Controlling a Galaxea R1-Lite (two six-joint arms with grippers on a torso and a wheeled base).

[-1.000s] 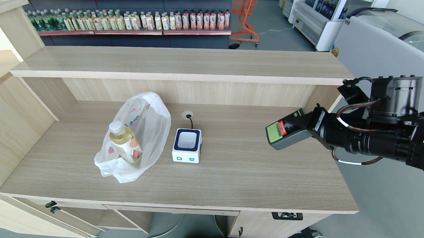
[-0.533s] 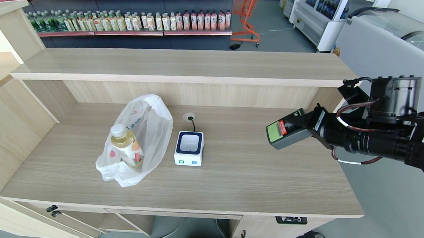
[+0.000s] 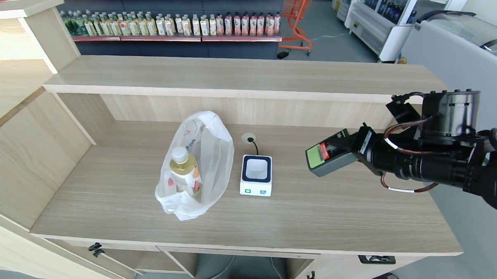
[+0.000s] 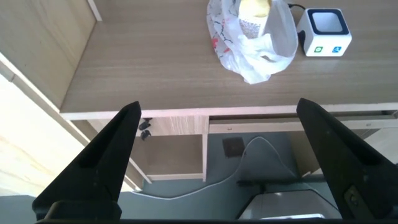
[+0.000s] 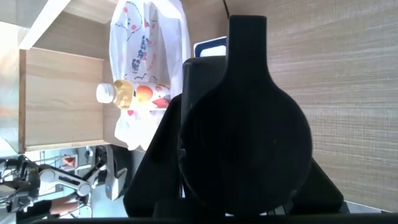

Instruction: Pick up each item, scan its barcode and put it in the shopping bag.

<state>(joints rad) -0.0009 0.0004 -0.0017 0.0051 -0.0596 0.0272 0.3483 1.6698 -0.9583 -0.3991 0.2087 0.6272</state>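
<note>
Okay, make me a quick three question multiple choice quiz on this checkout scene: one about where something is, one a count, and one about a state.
1. Where is the grey-green box?
A. on the floor
B. in a drawer
C. held in the right pincer, over the right part of the counter

2. How many bottles stand in the shopping bag?
A. none
B. one
C. three

3. What state is the left pincer in?
A. open and empty
B. shut on a bottle
C. shut on the bag's handle

Answers:
1 C: the head view shows the box at the right pincer's tip, above the wood.
2 B: a single capped bottle shows through the plastic.
3 A: the left wrist view shows its fingers spread wide with nothing between them.
</note>
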